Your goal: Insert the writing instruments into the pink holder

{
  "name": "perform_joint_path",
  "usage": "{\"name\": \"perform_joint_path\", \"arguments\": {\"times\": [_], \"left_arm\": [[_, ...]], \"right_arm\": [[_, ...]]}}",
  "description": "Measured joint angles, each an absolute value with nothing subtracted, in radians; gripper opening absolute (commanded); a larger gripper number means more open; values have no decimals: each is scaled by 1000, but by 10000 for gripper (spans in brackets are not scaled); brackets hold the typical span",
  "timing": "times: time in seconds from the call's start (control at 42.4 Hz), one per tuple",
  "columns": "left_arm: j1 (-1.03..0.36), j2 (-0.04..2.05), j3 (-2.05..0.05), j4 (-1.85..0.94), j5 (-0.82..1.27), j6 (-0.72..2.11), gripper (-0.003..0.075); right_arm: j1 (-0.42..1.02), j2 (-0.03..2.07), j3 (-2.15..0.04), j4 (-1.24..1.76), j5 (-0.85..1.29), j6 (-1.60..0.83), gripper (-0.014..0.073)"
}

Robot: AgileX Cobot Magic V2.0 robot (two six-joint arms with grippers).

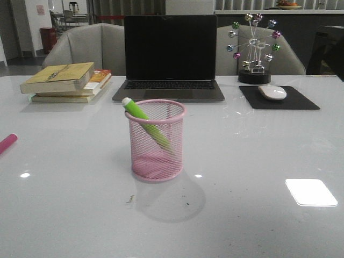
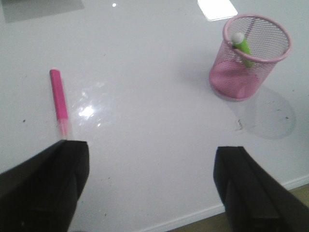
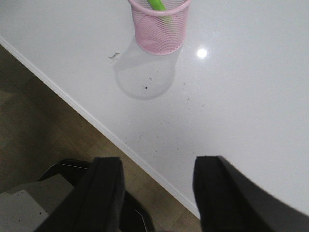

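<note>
The pink holder [image 1: 157, 141] stands mid-table, a mesh cup. A lime green pen [image 1: 144, 120] leans inside it, its white tip above the rim. A magenta pen [image 1: 7, 143] lies flat at the table's left edge. In the left wrist view the magenta pen [image 2: 59, 100] lies just beyond one finger of my open left gripper [image 2: 152, 147], which is empty; the pink holder [image 2: 251, 55] and the green pen [image 2: 241, 45] are farther off. My right gripper [image 3: 158, 162] hangs open and empty over the table's front edge, with the pink holder [image 3: 160, 25] well ahead. Neither gripper shows in the front view.
A laptop [image 1: 170, 58] stands behind the holder. Stacked books [image 1: 67, 81] lie at the back left. A mouse [image 1: 272, 92] on a black pad [image 1: 279, 99] and a ferris-wheel ornament [image 1: 253, 51] sit at the back right. Floor [image 3: 43, 125] shows past the table's front edge.
</note>
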State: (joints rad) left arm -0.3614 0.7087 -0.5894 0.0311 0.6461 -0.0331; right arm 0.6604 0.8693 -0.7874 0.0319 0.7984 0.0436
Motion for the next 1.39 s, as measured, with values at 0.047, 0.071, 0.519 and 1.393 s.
{"name": "perform_joint_path", "arguments": {"times": [0.047,0.071,0.519,1.393], "left_arm": [[-339,739,-615,45,688,-47,579],[-329,747,-626,48,703,-47,579],[-93,1239,-897,55,801,-56,579],[-60,1971,-1368,51,781,-56,578]], "right_arm": [[660,869,-787,31,798,49,444],[660,869,-787,31,798,51,444],[660,869,-787,31,801,55,444],[660,869,-787,31,802,57,444]]}}
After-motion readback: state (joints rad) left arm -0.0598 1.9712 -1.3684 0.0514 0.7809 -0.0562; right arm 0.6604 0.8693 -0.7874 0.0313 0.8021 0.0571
